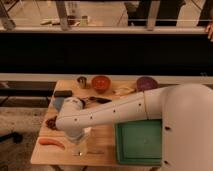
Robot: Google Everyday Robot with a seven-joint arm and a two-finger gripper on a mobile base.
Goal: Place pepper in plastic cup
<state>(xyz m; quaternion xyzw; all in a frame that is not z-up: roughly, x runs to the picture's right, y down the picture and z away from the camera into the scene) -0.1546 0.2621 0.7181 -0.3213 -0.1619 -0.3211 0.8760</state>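
A light wooden table (107, 146) is seen, with its far edge lined by a small metal cup (82, 81), an orange-red bowl (101, 83), a pale yellowish item (122, 91) and a purple bowl (146, 83). A black rectangular block (62, 93) is laid near the left edge, and a dark red grape bunch (50, 122) is set nearer the front. The pepper (51, 142) is laid flat at the front left corner, apart from a fork (90, 152) beside it. A green tray (140, 142) is placed at the front right. The gripper (81, 141) is held low over the table between pepper and tray.
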